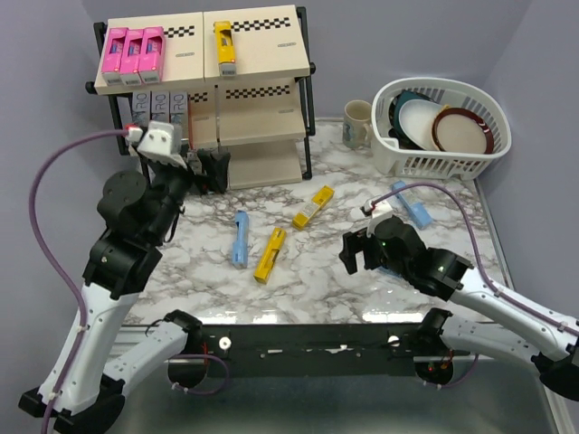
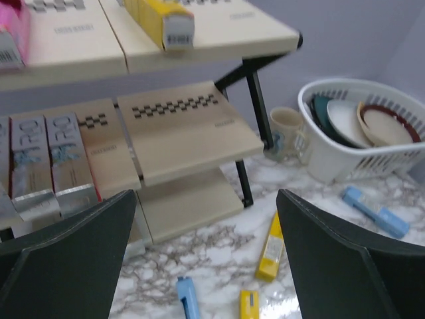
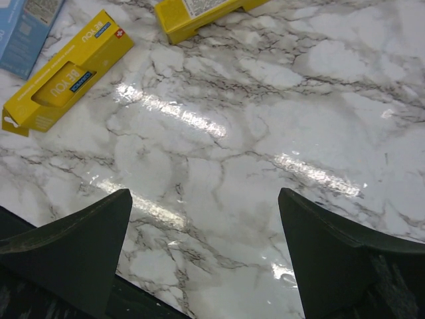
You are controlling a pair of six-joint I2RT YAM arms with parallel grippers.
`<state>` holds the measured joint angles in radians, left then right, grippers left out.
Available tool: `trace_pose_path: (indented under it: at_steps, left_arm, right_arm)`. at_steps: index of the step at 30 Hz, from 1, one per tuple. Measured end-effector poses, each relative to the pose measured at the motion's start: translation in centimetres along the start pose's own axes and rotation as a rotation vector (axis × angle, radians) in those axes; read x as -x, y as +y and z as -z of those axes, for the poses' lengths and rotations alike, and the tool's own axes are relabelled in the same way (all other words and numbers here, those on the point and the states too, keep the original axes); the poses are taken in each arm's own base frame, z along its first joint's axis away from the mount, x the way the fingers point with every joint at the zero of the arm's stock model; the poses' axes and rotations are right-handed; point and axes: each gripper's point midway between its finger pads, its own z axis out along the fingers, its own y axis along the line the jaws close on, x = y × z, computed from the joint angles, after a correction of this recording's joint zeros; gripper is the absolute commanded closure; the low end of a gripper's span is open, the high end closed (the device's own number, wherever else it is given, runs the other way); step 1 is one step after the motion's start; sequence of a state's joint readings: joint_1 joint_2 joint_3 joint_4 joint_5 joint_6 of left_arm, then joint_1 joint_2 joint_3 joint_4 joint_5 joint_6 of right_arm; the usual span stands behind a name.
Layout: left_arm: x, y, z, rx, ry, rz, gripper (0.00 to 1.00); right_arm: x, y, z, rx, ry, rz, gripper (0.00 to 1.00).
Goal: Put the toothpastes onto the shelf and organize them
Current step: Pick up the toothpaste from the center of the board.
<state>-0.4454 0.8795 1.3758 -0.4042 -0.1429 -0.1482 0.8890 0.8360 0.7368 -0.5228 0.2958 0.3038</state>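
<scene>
Jaws on both arms stand spread wide, gripping nothing. Left gripper [image 1: 212, 172] hangs in front of the shelf [image 1: 262, 41], high above its middle board and well back from the front edge. In its wrist view, silver cartons [image 2: 53, 159] stand in a row at the left end of that board. The board's right half shows bare beige out to the black corner post. On the top board three pink cartons [image 1: 134, 50] sit side by side at the left end, and one yellow carton [image 1: 224, 45] lies just right of the seam. Right gripper [image 1: 357, 253] hovers low over the table [image 1: 317, 280], with only marble between its fingers. Five cartons lie loose on the marble. A blue one [image 1: 240, 239] and a yellow one [image 1: 270, 254] lie near each other between the arms. A second yellow [image 1: 313, 206] lies nearer the shelf's right post, a second blue [image 1: 416, 212] lies near the basket [image 1: 443, 163], and a third blue lies under the right arm. A mug [image 1: 358, 122] stands between shelf and basket.
</scene>
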Motion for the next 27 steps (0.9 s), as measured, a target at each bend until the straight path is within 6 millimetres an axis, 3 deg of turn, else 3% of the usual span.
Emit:
trace_pose_path:
  at_steps: [1, 9, 15, 18, 24, 27]
  left_arm:
    - [-1.2, 0.0, 0.3, -0.01, 0.014, -0.002, 0.01]
    - [-16.8, 0.9, 4.6, -0.062, 0.246, -0.028, 0.01]
    - [-23.3, 1.7, 6.3, -0.062, 0.312, -0.034, 0.01]
    - [-24.1, 1.8, 6.5, -0.058, 0.318, -0.031, 0.01]
    - [-22.1, 2.2, 6.9, -0.037, 0.224, -0.011, 0.01]
    - [-21.1, 2.5, 7.1, -0.017, 0.176, -0.005, 0.01]
  right_arm:
    - [-0.3, 0.2, -0.3, 0.006, 0.01, -0.011, 0.0]
    - [-2.5, 2.1, -4.0, 0.006, 0.089, -0.175, 0.0]
    - [-2.2, 1.8, -7.1, -0.093, 0.1, -0.234, 0.0]
    - [-0.2, 1.1, -9.3, -0.17, 0.07, -0.281, 0.0]
    - [3.6, -0.5, -12.8, -0.298, 0.005, -0.387, 0.0]
    - [4.7, -0.2, -15.1, -0.331, 0.002, -0.441, 0.0]
